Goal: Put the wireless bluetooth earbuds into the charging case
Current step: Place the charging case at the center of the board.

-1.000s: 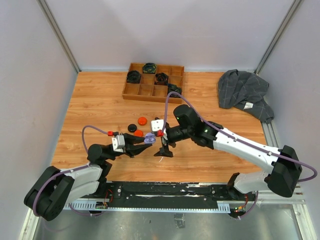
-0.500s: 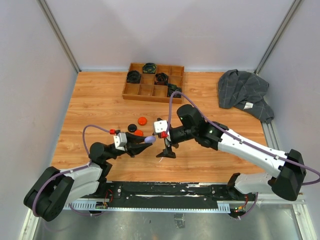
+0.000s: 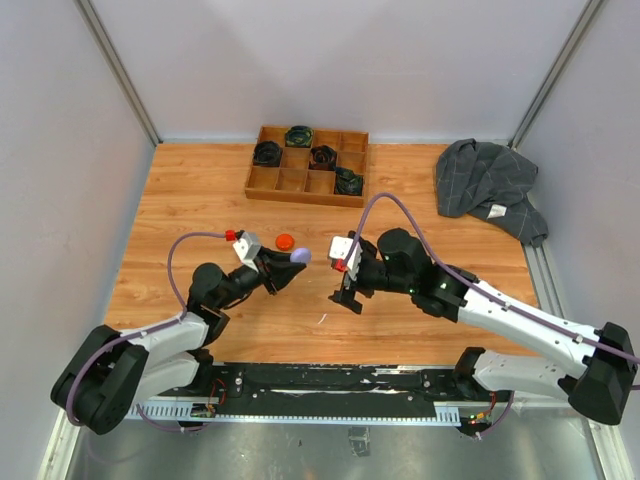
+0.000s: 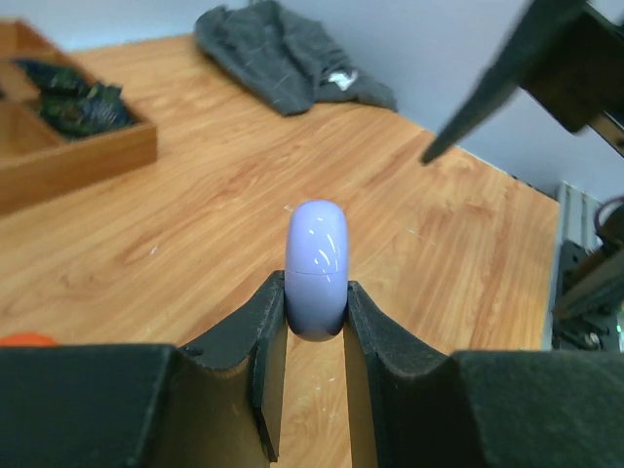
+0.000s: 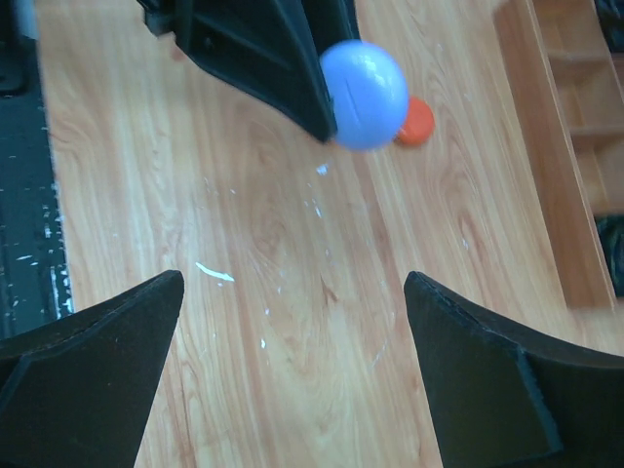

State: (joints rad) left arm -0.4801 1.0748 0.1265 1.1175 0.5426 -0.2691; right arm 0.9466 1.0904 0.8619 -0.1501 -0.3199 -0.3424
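Moved farther from the right pincer (image 5: pixel 292 283), which is spread wide and empty, the left pincer (image 3: pixel 290 262) is clamped on the case (image 4: pixel 317 268): a glossy lavender puck, seamed and closed, held above the wooden surface (image 3: pixel 200 200). An orange case (image 3: pixel 285 241) is seen nearby. Pale walls are seen around.

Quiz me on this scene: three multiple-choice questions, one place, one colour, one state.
1. Where is the grey cloth? A) the table's far right corner B) its near left corner C) its middle
2. What colour is the case in the left hand? A) black B) lavender C) orange
3. The right hand is: A) shut on a case B) shut on cloth C) open, empty
Answers: 1 A, bunched at the back right; 2 B, pale lavender in its grip; 3 C, spread wide, nothing between.
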